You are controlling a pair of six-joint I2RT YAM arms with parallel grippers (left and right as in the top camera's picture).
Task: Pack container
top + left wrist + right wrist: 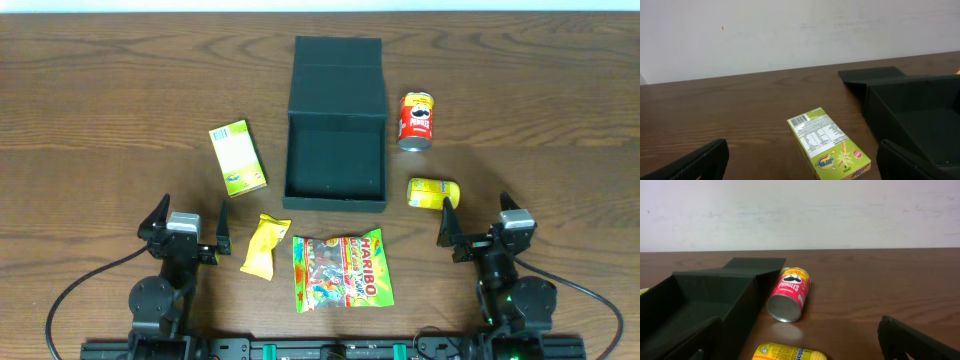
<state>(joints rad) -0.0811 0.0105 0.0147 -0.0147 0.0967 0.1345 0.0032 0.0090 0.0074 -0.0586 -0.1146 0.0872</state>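
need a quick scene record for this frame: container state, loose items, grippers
container: dark green matte square box, lid open, inside empty
left of box: light-green cardboard carton, lying flat
right of box: red Pringles can and yellow cylindrical canister, both on their sides
front of box: small yellow snack packet; Haribo gummy bag
left gripper: open, empty
right gripper: open, empty

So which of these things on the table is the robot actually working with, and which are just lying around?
Job: dark green container, open and empty. Likely to go in: light-green carton, Pringles can, yellow canister, yellow packet, Haribo bag.
Lying about: nothing obvious; every loose item looks packable.
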